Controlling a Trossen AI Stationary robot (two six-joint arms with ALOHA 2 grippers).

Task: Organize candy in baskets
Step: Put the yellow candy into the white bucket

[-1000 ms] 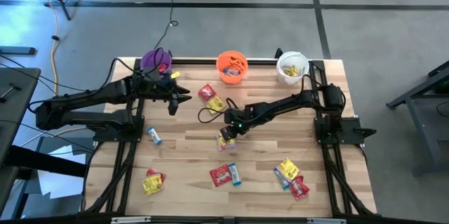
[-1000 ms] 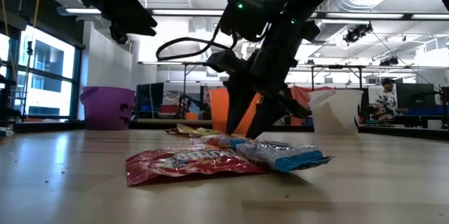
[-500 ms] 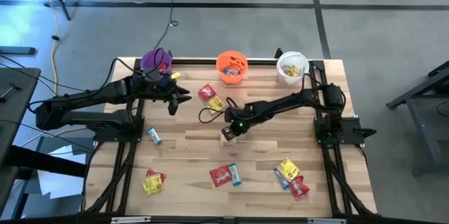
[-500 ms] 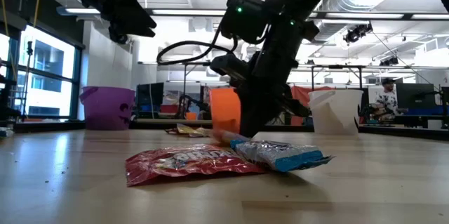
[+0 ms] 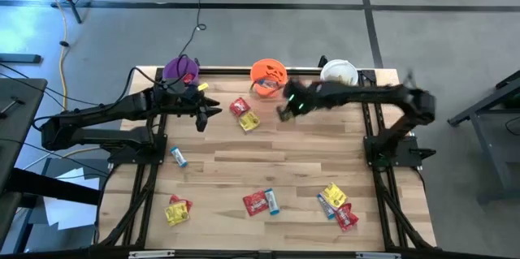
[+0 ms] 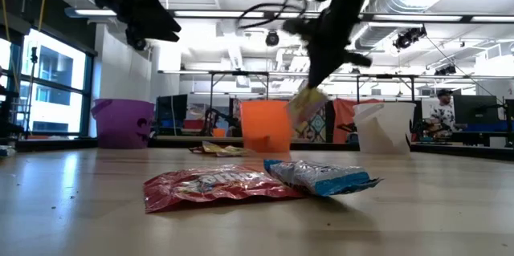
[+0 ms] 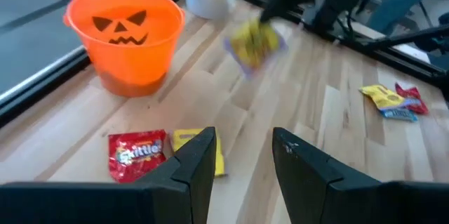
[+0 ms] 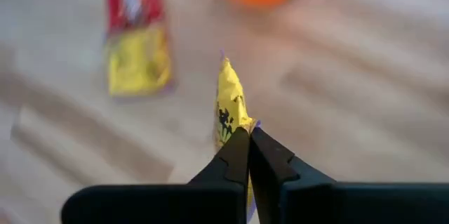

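The right end effector [image 5: 284,113] is raised above the surface [image 5: 244,170], just in front of the orange jack-o'-lantern bucket [image 5: 268,73] and beside the white bucket [image 5: 339,73]. Its fingers [image 8: 238,155] are pinched together on a yellow candy packet [image 8: 230,108], which sticks out past the fingertips; in the low view the same packet [image 6: 306,103] hangs clear of the wood beside the orange bucket [image 6: 266,125].

On the surface below and to the side lie a red Skittles packet [image 7: 137,155] and a yellow packet [image 7: 198,150], touching each other, in front of the orange bucket.

The left end effector [image 5: 213,113] hovers near the purple bucket [image 5: 180,69], at the back left of the surface, its fingers [image 7: 198,159] parted with nothing between them.

Other candy is spread about the surface: a blue-and-white bar [image 5: 178,157] near the left edge, a red and yellow pair [image 5: 177,210] at the front left, a red packet [image 5: 255,203] with a blue bar [image 5: 273,203] just beside it at the front middle, and a cluster of yellow, blue and red pieces [image 5: 337,205] at the front right.
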